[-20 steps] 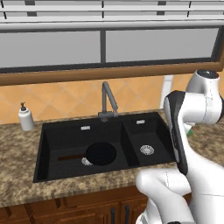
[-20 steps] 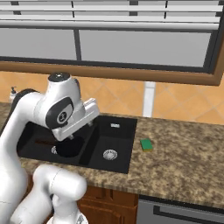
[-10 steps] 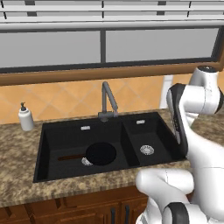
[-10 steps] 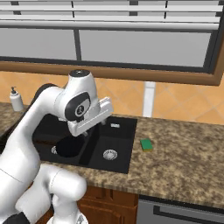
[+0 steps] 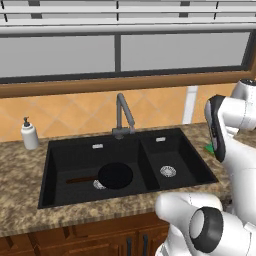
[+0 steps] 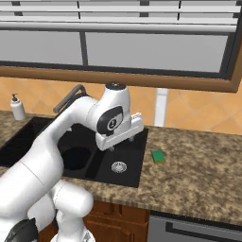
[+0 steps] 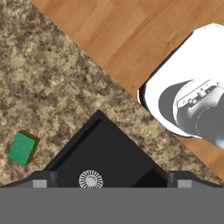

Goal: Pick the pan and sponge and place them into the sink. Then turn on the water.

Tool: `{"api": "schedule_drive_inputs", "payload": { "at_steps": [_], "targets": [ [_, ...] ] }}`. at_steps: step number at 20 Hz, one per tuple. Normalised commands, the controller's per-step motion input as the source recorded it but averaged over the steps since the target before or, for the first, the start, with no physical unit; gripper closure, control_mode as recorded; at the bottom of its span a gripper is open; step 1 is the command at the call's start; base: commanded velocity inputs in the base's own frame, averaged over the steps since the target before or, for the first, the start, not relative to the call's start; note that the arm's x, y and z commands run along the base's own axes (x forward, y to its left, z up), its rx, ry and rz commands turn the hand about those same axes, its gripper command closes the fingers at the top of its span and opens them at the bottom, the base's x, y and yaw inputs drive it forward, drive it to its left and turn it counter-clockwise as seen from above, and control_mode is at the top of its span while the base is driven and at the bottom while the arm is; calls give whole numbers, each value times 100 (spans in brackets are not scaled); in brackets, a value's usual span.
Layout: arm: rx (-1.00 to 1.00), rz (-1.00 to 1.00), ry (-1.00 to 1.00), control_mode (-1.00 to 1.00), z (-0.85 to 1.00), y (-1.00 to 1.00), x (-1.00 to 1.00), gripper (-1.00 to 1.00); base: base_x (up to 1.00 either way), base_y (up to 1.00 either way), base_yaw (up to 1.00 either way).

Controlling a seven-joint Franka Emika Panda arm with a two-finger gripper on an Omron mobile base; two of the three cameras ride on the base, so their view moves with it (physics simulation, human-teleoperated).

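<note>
The pan lies flat on the floor of the larger basin of the sink, toward that basin's front right, with its thin brown handle pointing left along the basin floor. It partly covers the round drain there. The smaller basin, at the right end of the sink, holds nothing but its silver drain.

The sponge sits on the granite surface just beside the sink's right rim, apart from it, about midway between the front edge of the surface and the back wall. In the hand view it shows as a small green block off to one side of the sink's corner, not touching the rim.

The end effector hangs above the smaller basin, clear of the sink and of the sponge, pointing down. Its fingers stand spread wide with nothing between them; in the hand view the two fingertips sit far apart at the bottom, with the small basin's drain seen between them.

The faucet rises from the back rim between the two basins; whether its spout leans over the larger or smaller basin is hard to judge from here. A white soap dispenser stands on the surface near the sink's back left corner.
</note>
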Motion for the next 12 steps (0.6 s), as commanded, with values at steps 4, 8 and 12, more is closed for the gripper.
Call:
{"api": "schedule_drive_inputs", "payload": {
  "at_steps": [4,8,12],
  "targets": [
    [8,-9,0,-100,-37,-67,11,-100,0,0,0],
    [3,-11,0,-100,-37,-53,24,-100,0,0,0],
    [0,-10,1,-100,-39,-35,39,-100,0,0,0]
  ]
}}
